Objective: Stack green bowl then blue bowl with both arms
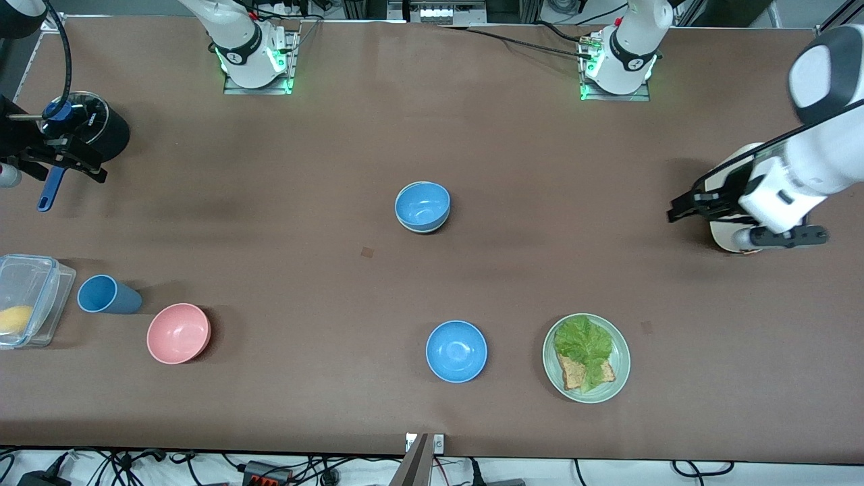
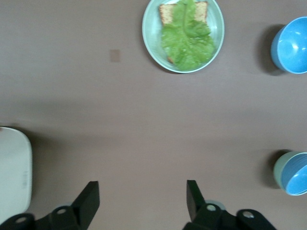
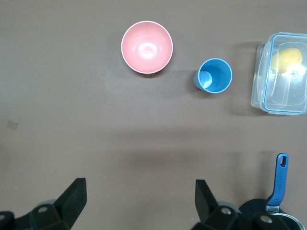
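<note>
At the middle of the brown table, the small round bright sky-blue bowl [image 1: 422,204] sits nested inside the small round pale sage-green bowl [image 1: 420,230], whose rim shows only as a thin pale edge beneath it. The left wrist view confirms a green wall around the blue interior. The stack is judged complete, though whether the upper bowl sits fully level cannot be confirmed from above. The left gripper [image 2: 142,192] hangs over bare table toward the left arm's end, beside a white rounded object [image 1: 723,241], with its fingers spread and holding nothing. The right gripper [image 3: 140,190] hangs over the right arm's end, next to a black pot [image 1: 104,131] with a blue-handled utensil [image 1: 48,192], and its fingers are likewise parted and empty. The left arm is moving; the right arm waits. The remaining step is judged to be a clean finish: keep both grippers high and well apart from the stack so that nothing nudges it. Count: two sky-blue bowls, the second [image 1: 456,351] standing alone nearer the front camera; one sage-green bowl; one pink bowl [image 1: 179,333]; one darker blue tumbler [image 1: 108,295]; one flat green plate [image 1: 622,364] with lettuce and bread; one clear lidded container [image 1: 40,270] holding something yellow.
</note>
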